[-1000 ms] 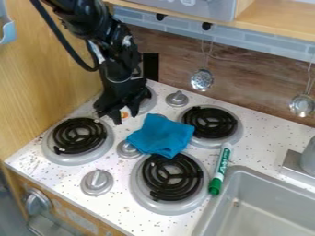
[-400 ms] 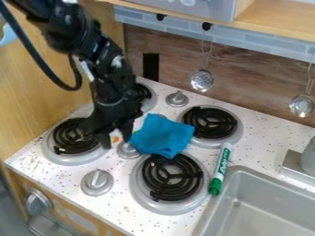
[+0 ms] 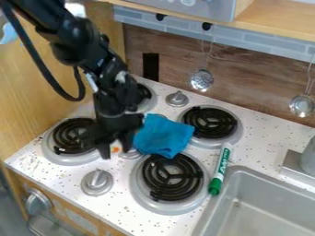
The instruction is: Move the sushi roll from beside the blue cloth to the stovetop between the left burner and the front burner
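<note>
Pinching a small white-and-orange thing between the fingers of the black tool, low over the left part of the speckled white surface. Can't tell what kind of thing, mostly hidden by the fingers. Hanging between the left burner and a crumpled blue cloth, partly covering both the burner's right side and a silver knob. Can't tell if touching the cloth. Lying over the upper rim of the front right burner and close to the back right burner: same cloth. Resting at a slant between the front right burner and the gray sink: green-and-white marker, green cap toward the front. Sitting in front of the left burner: second silver knob. Placed at the back, between the partly hidden back left burner and the back right one: third silver knob. Hanging by the wood-look wall: slotted metal utensil and, farther right, metal ladle.
</note>
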